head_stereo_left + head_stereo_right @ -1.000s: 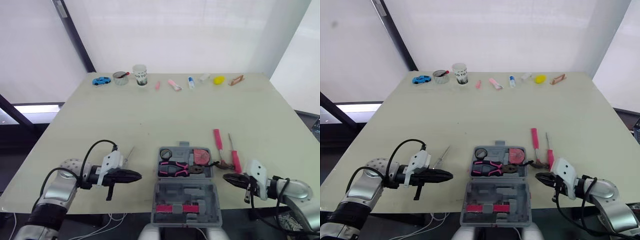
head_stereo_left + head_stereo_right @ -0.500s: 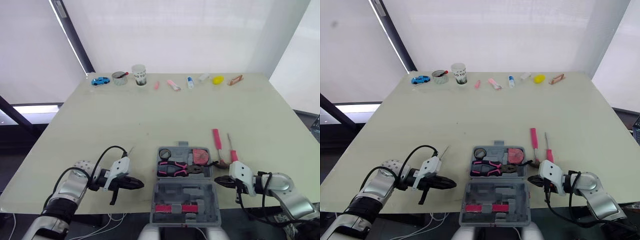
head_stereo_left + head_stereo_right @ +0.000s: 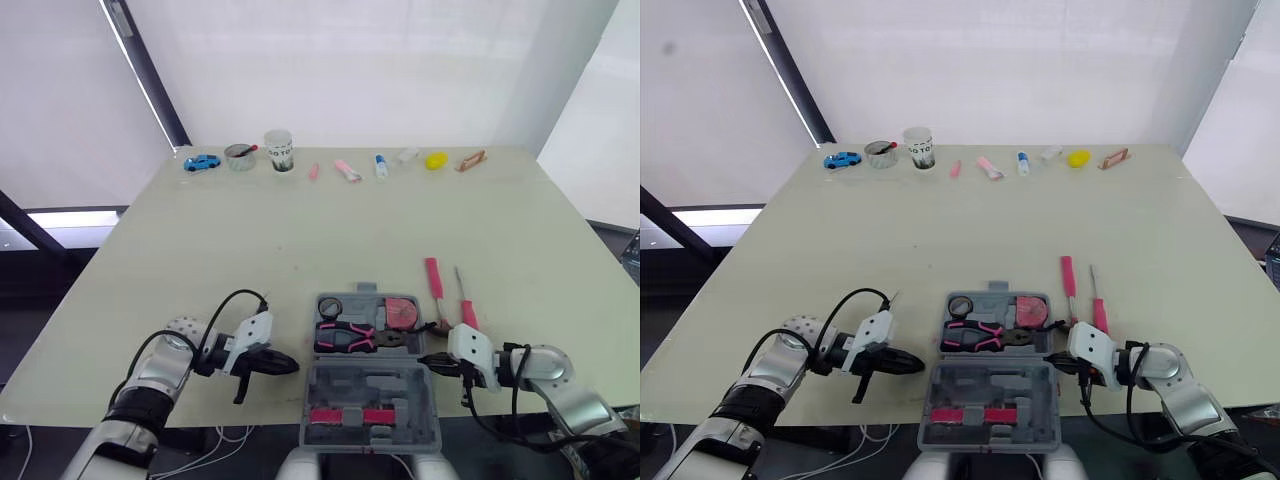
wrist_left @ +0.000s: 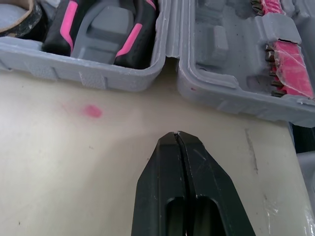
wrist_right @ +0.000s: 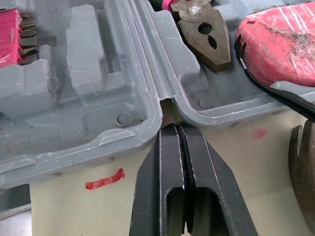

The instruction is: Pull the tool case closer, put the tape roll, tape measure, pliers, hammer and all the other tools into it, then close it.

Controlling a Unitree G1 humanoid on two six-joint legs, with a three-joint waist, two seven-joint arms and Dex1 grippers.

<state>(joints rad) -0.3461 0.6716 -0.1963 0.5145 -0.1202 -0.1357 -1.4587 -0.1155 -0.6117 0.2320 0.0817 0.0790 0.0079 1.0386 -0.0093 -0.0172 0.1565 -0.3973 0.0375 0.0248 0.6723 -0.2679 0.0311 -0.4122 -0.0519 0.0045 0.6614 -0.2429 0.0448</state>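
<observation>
While the grey tool case [image 3: 370,400] lies open, pliers [image 3: 345,337] inside, the left gripper [image 3: 285,364] and right gripper [image 3: 428,361] — fingers pressed together — flank its hinge [image 3: 368,359], tips pointing inward.

Hammer [image 3: 436,281] crowds case [image 3: 372,392] rt side.

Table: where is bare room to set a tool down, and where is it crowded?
Bare: the wide middle of the table, between the far row with the cup and the tool case. Crowded: right of the case, where the hammer and screwdriver lie close to the right gripper.
</observation>
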